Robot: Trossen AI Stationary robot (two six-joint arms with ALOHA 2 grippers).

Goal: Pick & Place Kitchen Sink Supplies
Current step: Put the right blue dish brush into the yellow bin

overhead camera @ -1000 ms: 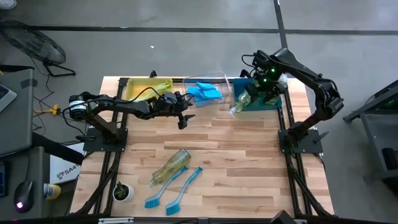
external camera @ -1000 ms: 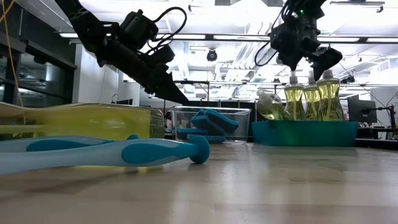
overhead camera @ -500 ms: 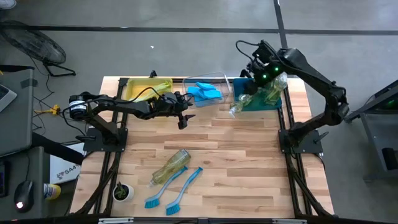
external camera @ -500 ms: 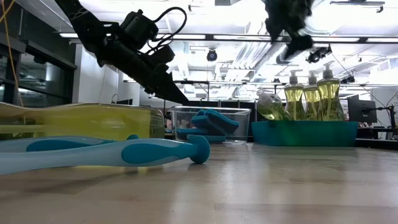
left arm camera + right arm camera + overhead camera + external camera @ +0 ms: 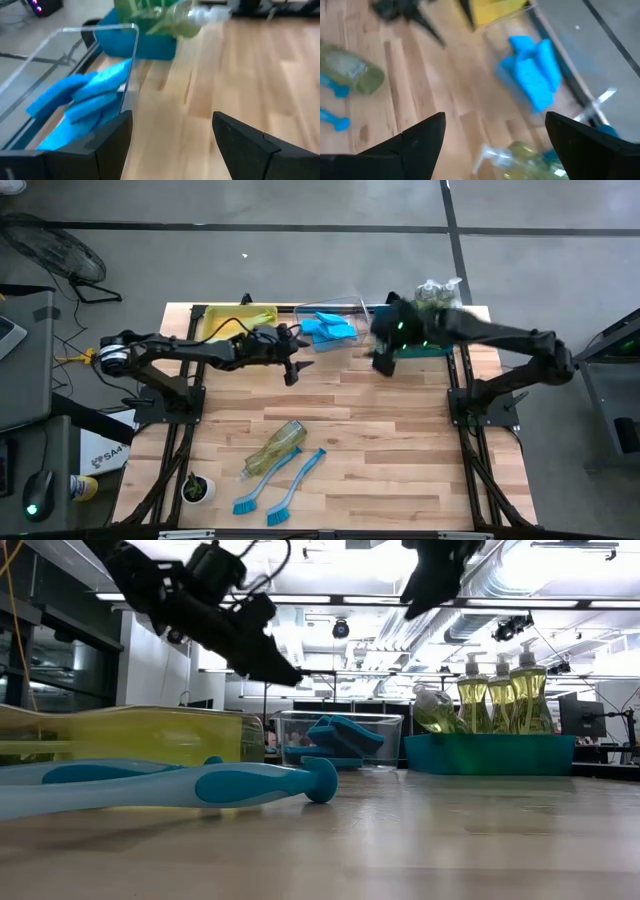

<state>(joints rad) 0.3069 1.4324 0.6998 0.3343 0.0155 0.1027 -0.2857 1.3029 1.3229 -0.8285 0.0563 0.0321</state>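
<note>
Left gripper (image 5: 292,372) hangs over the counter (image 5: 400,440) just in front of the clear bin (image 5: 352,308), fingers (image 5: 107,145) released and empty. Right gripper (image 5: 380,360) is raised beside the teal bin (image 5: 490,753) at the far right edge, fingers (image 5: 420,142) spread, holding nothing. Blue sponges (image 5: 327,328) lie in the clear bin. Soap bottles (image 5: 500,695) stand in the teal bin. One soap bottle (image 5: 275,447) and two blue dish brushes (image 5: 280,483) lie near the counter's front left.
</note>
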